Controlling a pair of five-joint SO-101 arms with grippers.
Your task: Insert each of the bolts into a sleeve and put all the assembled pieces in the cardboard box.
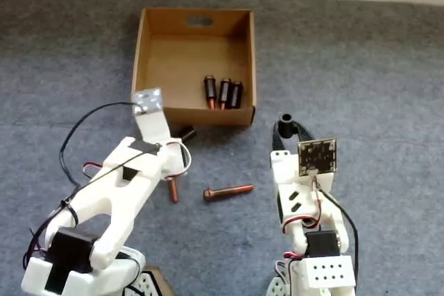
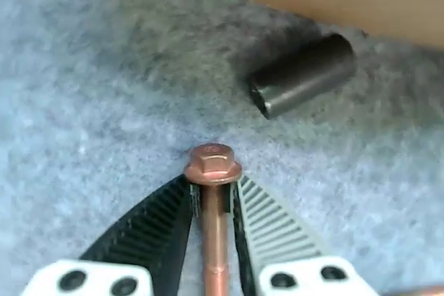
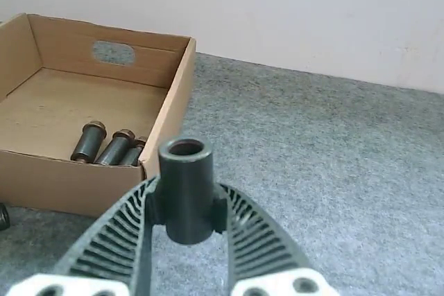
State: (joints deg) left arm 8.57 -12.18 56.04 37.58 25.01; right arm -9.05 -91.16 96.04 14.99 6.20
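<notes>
We hold our left gripper [image 2: 215, 188] low, pinched on a bolt [image 2: 214, 237]. We hold our right gripper [image 3: 186, 192] level, pinched on a sleeve [image 3: 184, 171].

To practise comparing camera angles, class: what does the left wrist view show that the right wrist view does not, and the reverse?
Left wrist view: the left gripper shut on a bolt, and a loose sleeve lying on its side.
Right wrist view: the right gripper shut on an upright sleeve, and three assembled pieces inside the cardboard box.
Both: the cardboard box and the grey carpet. A dark sliver at the right wrist view's edge may be the loose sleeve.
</notes>
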